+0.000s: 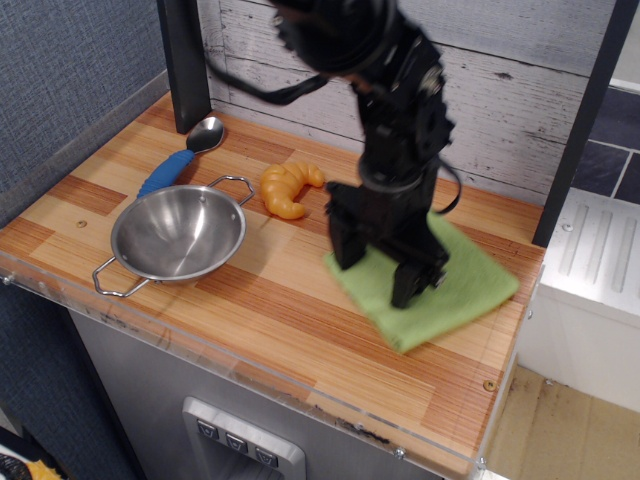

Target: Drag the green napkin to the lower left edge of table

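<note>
The green napkin [455, 285] lies flat on the right part of the wooden table [270, 315], close to its right edge. My black gripper [375, 272] stands over the napkin's left half with its fingers spread. The left fingertip [345, 255] is down at the napkin's left edge and the right fingertip [405, 292] is down on the cloth. The arm hides the napkin's back left part. Nothing is held between the fingers.
A steel bowl [178, 235] with wire handles sits front left. An orange croissant [288, 188] lies behind it, and a blue-handled spoon [178, 162] at the back left. A black post [185, 60] and a plank wall [520, 80] stand at the back. A white appliance [590, 250] is to the right.
</note>
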Controlling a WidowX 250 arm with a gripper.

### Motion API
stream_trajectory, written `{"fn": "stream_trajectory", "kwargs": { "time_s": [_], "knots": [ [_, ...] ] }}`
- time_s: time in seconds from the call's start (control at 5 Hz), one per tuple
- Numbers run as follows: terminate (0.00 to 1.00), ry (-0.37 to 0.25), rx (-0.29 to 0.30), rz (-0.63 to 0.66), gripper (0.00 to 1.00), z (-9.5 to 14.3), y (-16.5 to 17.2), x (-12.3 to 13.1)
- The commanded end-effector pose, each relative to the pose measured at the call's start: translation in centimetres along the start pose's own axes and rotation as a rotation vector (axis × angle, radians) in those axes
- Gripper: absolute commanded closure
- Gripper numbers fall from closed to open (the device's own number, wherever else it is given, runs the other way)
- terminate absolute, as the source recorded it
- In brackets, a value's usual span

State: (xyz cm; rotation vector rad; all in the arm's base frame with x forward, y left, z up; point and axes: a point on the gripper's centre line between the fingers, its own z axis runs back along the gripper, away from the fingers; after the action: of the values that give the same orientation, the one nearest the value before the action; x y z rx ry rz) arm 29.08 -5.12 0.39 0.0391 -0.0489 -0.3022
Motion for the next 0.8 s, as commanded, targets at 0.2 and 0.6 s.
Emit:
{"fn": "stream_trajectory", "kwargs": {
  "time_s": [0.2,0.6],
  "knots": [
    [0.0,-0.011,-0.072,0.157,0.0,1.6,2.0,-3.2],
    [0.0,-0.162,-0.209,0.171,0.0,7.0,1.4,2.6]
  ]
}}
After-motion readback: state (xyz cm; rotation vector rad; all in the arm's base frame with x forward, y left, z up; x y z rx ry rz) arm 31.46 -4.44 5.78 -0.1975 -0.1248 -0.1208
